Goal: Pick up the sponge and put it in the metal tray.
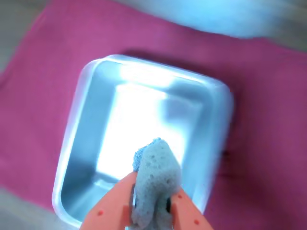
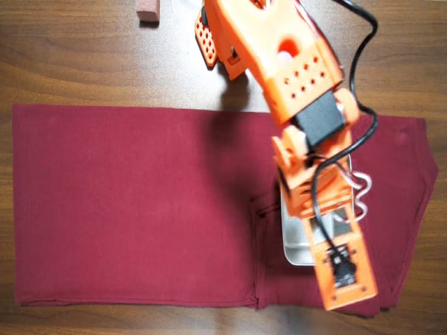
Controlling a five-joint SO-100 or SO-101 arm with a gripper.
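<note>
In the wrist view the grey-beige sponge (image 1: 156,184) is squeezed between the two orange fingers of my gripper (image 1: 152,211), which is shut on it. It hangs above the near part of the shiny metal tray (image 1: 86,120), which looks empty inside. In the overhead view the orange arm covers most of the metal tray (image 2: 297,244); only its lower left corner and a strip of rim show. The sponge and the fingertips are hidden there under the arm.
A dark red cloth (image 2: 133,202) covers the wooden table (image 2: 70,56), and the tray rests on its right part. A pinkish-red block (image 2: 147,10) lies at the top edge of the overhead view, left of the arm's base.
</note>
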